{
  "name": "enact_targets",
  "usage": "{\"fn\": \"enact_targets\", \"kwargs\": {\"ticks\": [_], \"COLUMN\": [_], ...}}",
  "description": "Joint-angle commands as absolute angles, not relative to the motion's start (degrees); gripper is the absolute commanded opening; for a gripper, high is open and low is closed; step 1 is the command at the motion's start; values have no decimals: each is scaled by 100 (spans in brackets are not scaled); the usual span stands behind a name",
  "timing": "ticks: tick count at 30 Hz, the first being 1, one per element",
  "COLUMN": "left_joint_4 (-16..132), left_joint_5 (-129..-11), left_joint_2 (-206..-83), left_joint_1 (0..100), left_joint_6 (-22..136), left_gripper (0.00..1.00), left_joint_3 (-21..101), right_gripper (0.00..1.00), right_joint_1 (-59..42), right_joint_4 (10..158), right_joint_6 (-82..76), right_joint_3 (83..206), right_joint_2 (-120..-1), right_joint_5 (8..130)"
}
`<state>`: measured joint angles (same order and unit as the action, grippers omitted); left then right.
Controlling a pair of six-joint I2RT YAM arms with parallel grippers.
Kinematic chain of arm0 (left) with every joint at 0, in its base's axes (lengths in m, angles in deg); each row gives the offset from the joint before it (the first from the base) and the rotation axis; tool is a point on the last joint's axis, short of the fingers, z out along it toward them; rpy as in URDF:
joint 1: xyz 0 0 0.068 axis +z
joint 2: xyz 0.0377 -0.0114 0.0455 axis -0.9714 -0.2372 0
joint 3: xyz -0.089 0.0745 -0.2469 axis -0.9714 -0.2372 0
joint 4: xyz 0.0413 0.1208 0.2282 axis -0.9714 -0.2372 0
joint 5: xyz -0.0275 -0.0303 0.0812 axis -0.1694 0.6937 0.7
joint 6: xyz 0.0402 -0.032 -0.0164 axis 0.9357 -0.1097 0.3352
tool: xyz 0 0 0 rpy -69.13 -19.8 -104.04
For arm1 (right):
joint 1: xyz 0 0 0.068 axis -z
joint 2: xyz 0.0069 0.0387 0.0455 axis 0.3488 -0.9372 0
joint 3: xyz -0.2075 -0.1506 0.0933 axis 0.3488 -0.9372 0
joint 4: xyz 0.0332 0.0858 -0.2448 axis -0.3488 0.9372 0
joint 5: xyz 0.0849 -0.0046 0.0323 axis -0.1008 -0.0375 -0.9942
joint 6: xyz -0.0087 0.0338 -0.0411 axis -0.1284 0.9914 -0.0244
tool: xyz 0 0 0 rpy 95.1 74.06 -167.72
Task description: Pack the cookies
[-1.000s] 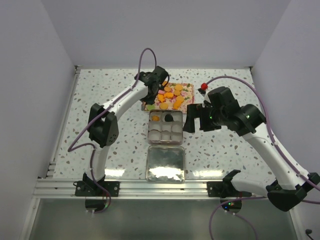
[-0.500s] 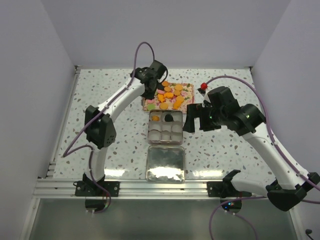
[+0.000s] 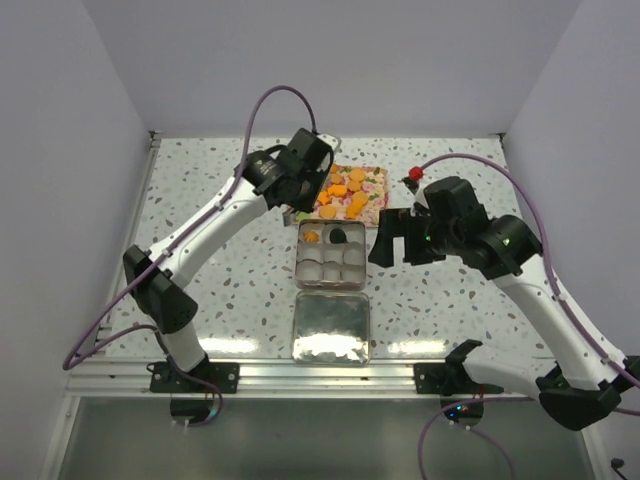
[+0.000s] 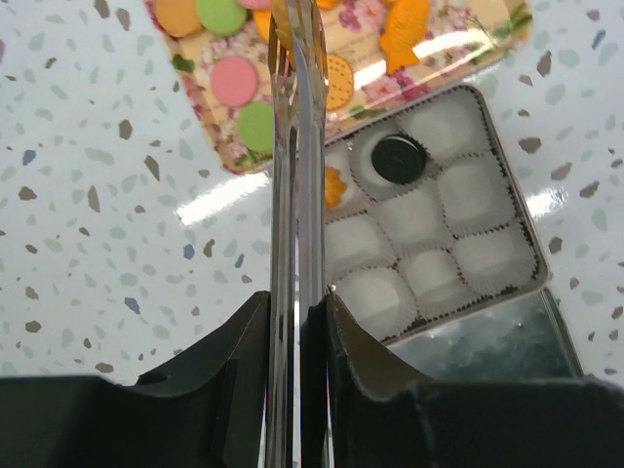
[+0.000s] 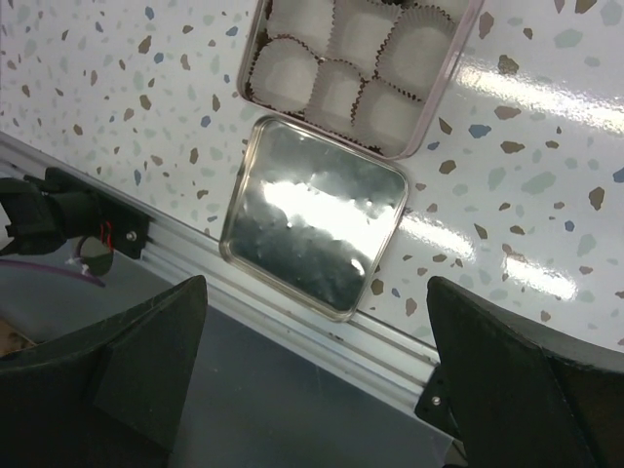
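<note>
On the table (image 3: 440,300) three things lie in a line from back to front: a tray (image 3: 378,172) farthest back, a tin (image 3: 299,255) just before it, and a lid (image 3: 331,328) before the tin, near the front edge. Most cookies (image 3: 345,195) lie on the tray. Two lie in the tin's back row, one in the left cup and one in the middle. The left gripper (image 4: 298,39) hangs over the tray's left end; the right gripper (image 3: 384,240) hangs just right of the tin.

Cookies (image 4: 234,80): orange, pink, green, one black. Tray (image 4: 487,29): floral. Counter (image 4: 78,195): white, speckled. Paper cups (image 4: 483,190): white. Lid (image 5: 312,219): silver.
</note>
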<state>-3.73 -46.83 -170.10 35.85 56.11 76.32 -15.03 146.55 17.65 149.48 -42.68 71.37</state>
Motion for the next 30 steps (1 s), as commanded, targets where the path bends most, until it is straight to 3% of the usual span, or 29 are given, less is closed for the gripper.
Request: {"fn": "enact_targets", "kwargs": {"ticks": [1, 9, 25, 28, 30], "left_joint_4": [-70, 361, 660, 739, 757], "left_joint_5": [-4891, -5321, -5638, -5665, -5673], "left_joint_2": [-16727, -16260, -16629, -16743, -16796], "left_joint_1": [3269, 2917, 2732, 2732, 2732], "left_joint_6": [5482, 5228, 5166, 5166, 5175], "left_gripper": [0, 0, 11, 16, 25], "left_joint_3": [7247, 6281, 6192, 6200, 6218], "right_gripper": [99, 99, 99, 99, 99], "right_joint_1": [-1483, -1483, -1483, -1474, -1483], "right_joint_4": [14521, 14626, 14714, 14731, 14749], "right_joint_6": [1958, 2274, 2556, 2600, 2609], "right_joint_3": [14810, 14616, 14458, 14440, 14431], "right_joint_2": [-3987, -3557, -3310, -3275, -3248], "right_joint_5": [7118, 7522, 7654, 7671, 7680]}}
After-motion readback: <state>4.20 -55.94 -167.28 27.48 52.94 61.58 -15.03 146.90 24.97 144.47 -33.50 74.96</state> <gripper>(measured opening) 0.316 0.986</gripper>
